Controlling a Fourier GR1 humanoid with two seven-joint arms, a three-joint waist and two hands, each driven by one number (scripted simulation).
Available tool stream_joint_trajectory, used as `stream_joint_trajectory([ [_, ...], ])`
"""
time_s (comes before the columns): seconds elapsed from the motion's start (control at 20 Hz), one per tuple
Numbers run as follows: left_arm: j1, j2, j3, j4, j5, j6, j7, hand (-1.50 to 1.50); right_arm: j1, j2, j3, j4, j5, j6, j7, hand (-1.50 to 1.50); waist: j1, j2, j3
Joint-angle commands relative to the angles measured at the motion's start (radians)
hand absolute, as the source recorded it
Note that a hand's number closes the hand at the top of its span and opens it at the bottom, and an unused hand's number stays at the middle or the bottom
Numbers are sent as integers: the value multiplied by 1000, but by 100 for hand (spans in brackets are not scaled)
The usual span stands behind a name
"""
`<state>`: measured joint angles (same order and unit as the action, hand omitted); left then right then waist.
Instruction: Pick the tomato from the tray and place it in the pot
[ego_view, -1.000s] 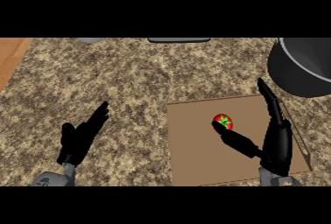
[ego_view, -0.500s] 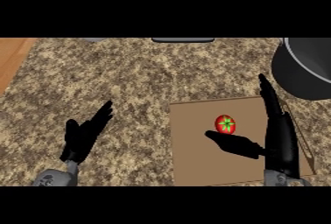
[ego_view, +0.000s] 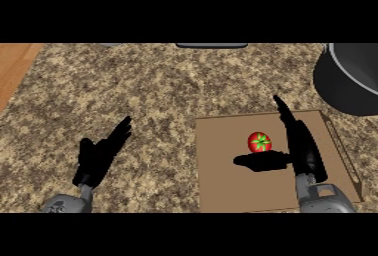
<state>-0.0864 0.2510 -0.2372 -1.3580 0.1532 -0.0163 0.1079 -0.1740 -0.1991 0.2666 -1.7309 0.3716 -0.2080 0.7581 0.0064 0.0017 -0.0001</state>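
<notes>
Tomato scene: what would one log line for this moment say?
tomato: on tray | right hand: open, beside tomato, not holding | left hand: open, over counter | pot: upper right, tomato not in it

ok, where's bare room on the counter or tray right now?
Bare counter between left hand and tray, and the whole stretch above both. The tray's lower-left corner is bare too. It is crowded on the right: tomato, right hand, pot.
</notes>
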Motion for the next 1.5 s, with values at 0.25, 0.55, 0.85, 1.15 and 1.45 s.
stream_joint_trajectory([
  [0.25,-4,-21,68,21,-38,-61,-3,0,50,2,-81,118,25,53,-142,-150,-6,-2,0],
  [0.55,59,-29,68,-68,-49,-66,41,0,157,-14,-148,126,-16,29,-336,-150,-6,-2,0],
  [0.85,14,-59,85,-14,-70,-56,29,0,180,41,-192,172,-166,80,-515,-150,-8,-2,0],
  [1.15,26,-64,102,-10,-82,-74,10,0,93,118,-239,281,-252,90,-586,-150,-4,-1,0],
  [1.45,-21,-113,94,50,-125,-70,1,0,34,191,-269,505,-271,60,-710,-150,-3,1,0],
])
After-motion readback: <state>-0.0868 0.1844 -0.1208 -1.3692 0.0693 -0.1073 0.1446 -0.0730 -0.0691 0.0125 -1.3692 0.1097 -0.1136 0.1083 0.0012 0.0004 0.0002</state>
